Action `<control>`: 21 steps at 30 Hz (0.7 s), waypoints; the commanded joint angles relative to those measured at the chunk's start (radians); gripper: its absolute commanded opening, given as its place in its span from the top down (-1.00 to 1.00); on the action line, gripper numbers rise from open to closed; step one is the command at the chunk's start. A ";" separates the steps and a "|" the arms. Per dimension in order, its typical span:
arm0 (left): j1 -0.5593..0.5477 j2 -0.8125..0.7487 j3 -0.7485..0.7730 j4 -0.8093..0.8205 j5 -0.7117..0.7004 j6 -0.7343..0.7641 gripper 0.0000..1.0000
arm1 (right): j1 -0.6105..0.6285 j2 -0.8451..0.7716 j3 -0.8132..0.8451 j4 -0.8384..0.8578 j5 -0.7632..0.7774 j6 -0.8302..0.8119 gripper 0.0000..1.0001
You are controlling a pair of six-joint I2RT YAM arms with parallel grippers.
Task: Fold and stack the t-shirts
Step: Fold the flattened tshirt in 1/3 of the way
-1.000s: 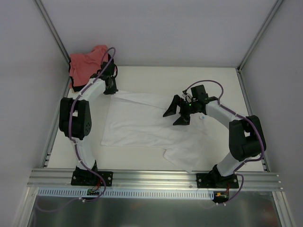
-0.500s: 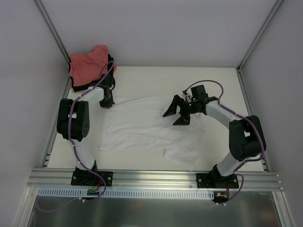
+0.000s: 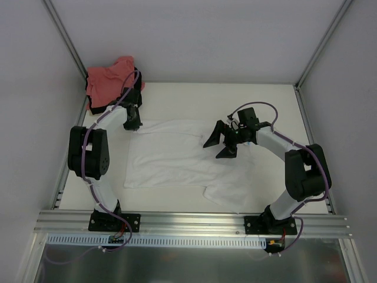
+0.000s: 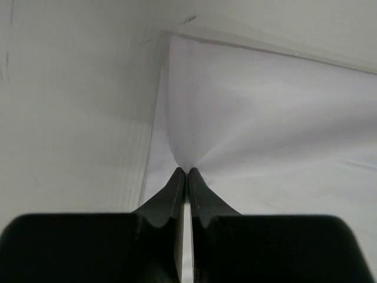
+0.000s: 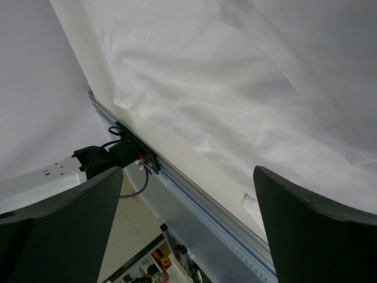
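Your left jaws are clenched on the white t-shirt at its ten-o'clock corner; your right jaws hang released above its two-o'clock side.

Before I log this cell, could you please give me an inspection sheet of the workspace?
Surface: cream table, with a shirt lying across its middle.
Job's things: white shirt spread out, rumpled at its near right; pink shirt heaped in the far left corner.
Clutter: nothing seen.
Grippers: left gripper shut on the white shirt's far left edge; right gripper open over the same shirt.
Cables: purple cables looped along both arms.
Surroundings: white walls; metal rail at the near edge.
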 commanded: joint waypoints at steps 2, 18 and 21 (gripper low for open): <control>0.002 -0.103 0.093 -0.059 0.022 0.001 1.00 | -0.005 -0.047 -0.015 0.006 -0.017 -0.005 -0.99; 0.004 -0.168 0.057 -0.061 0.053 0.014 1.00 | -0.002 0.074 0.132 -0.044 0.054 -0.044 -0.99; 0.004 -0.187 0.028 -0.051 0.062 0.014 1.00 | -0.003 0.111 0.197 -0.069 0.052 -0.046 -0.99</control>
